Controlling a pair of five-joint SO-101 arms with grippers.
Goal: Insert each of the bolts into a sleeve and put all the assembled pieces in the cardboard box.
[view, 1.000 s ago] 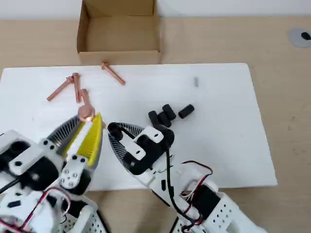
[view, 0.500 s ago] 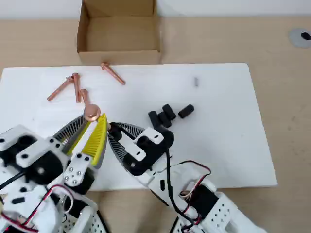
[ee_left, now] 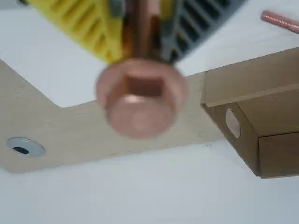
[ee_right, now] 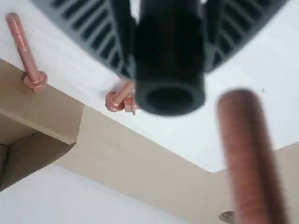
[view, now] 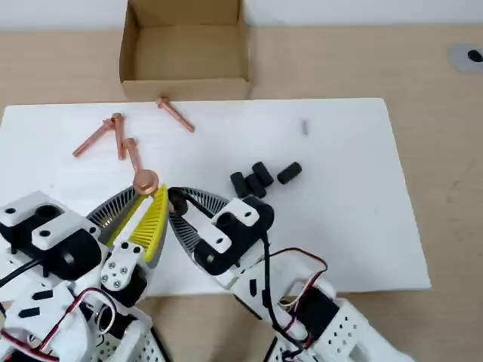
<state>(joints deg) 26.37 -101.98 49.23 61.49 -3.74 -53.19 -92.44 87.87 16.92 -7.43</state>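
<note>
Bolt point(view: 146, 182) clamped in my left pincer point(view: 148, 194), sleeve point(ee_right: 169, 60) in my right pincer point(view: 179, 205); tips nearly touching, I think.

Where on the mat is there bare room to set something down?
Bare: the mat's near right corner past the black sleeves, and the stretch between sleeves and cardboard box. Crowded: loose bolts far left; left end effector and right end effector at the near edge.
</note>
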